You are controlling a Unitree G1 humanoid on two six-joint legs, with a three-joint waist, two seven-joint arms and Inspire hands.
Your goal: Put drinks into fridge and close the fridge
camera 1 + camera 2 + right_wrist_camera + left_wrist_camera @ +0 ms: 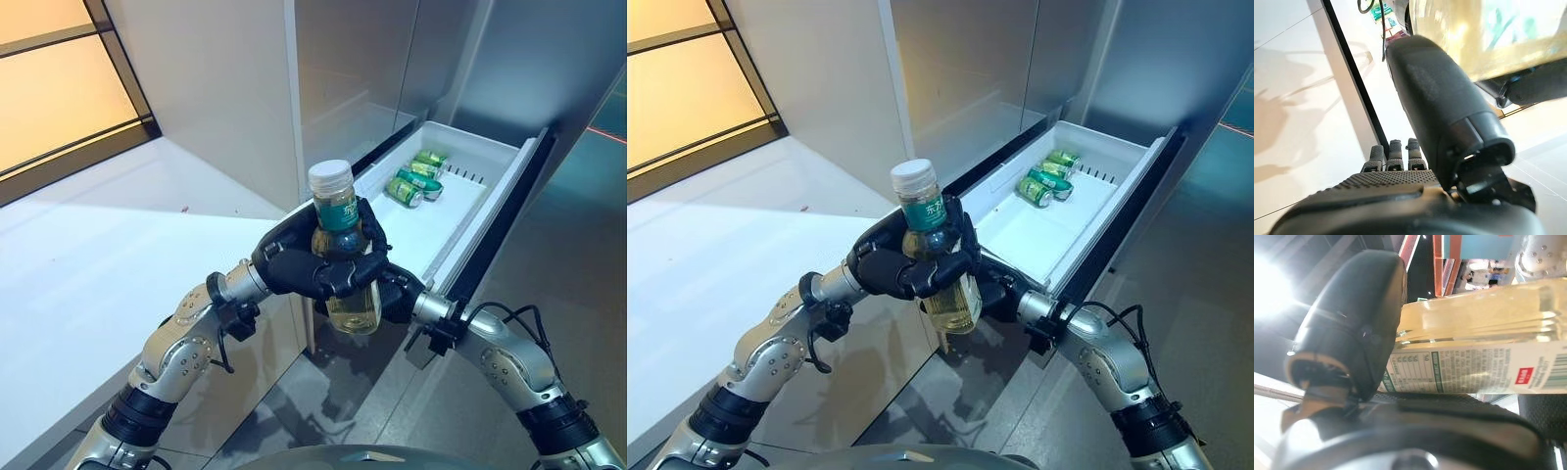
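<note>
The left hand (299, 262) has its fingers curled round one clear bottle (345, 257) of pale yellow drink, gripping it across the middle below the green label, so the white cap (330, 175) stands upright above the knuckles. The right hand (397, 294) sits just behind and below the bottle, pressed against its lower part; in its own wrist view the thumb lies along the bottle's side while the fingers stretch out straight, so it looks open and steadying rather than clasping. The bottle is held in the air in front of the fridge, just short of the near corner of the open drawer (456, 230).

That white drawer is pulled well out from the grey fridge (392, 69). Inside it, at the far end, lie four green cans (415, 178) on their sides, close together. The rest of the drawer floor is bare white. To the left runs a white desk (108, 264), reaching to a window.
</note>
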